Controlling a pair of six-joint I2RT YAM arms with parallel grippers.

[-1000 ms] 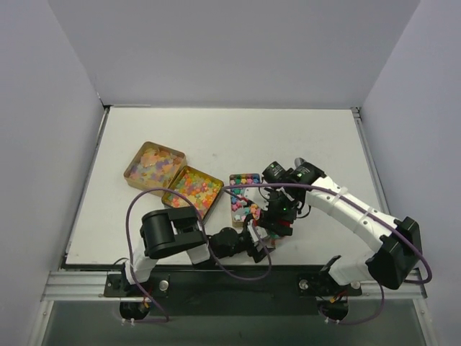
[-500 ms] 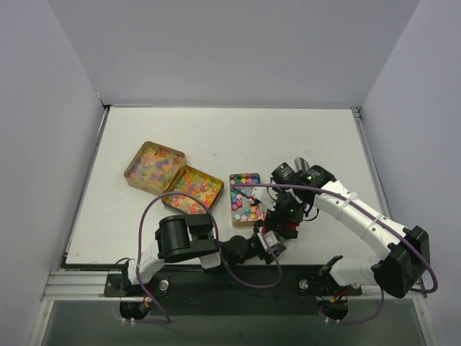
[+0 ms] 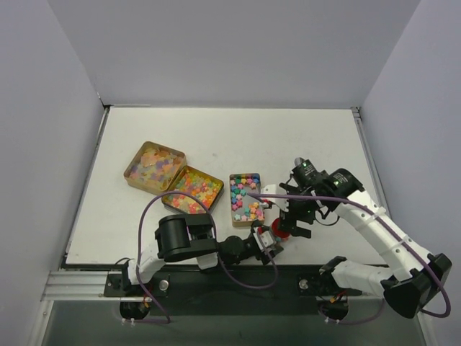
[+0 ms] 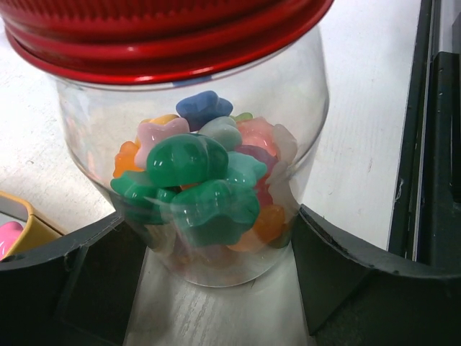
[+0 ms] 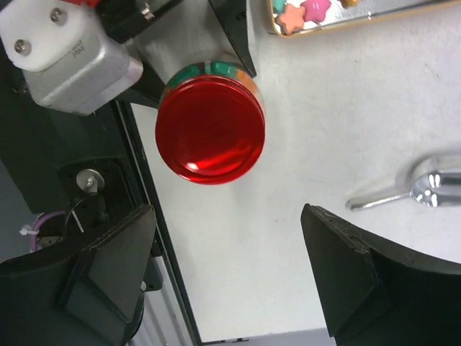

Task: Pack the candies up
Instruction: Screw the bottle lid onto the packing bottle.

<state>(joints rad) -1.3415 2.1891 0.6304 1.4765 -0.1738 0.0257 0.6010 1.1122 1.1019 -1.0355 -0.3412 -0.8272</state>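
Observation:
A clear jar (image 4: pixel 216 180) full of candies (image 4: pixel 191 162), green, orange, pink and blue, stands on the table with a red lid (image 4: pixel 166 36) on it. My left gripper (image 4: pixel 209 216) is shut on the jar's lower body, one finger on each side. In the top view the jar (image 3: pixel 281 231) is at the near edge by my left gripper (image 3: pixel 265 241). My right gripper (image 5: pixel 229 213) is wide open and empty, above and just beside the red lid (image 5: pixel 210 128); in the top view my right gripper (image 3: pixel 293 218) is just right of the jar.
Three open tins of candies lie left of the jar: one at the far left (image 3: pixel 155 164), one in the middle (image 3: pixel 192 190), a narrow one (image 3: pixel 245 198) nearest. A metal spoon (image 5: pixel 425 186) lies on the table right of the jar. The black table edge (image 5: pixel 140 209) runs close by.
My right gripper has drawn back from over the jar and to the right, its jaws now open; the red lid stays on the jar. My left gripper still holds the jar.

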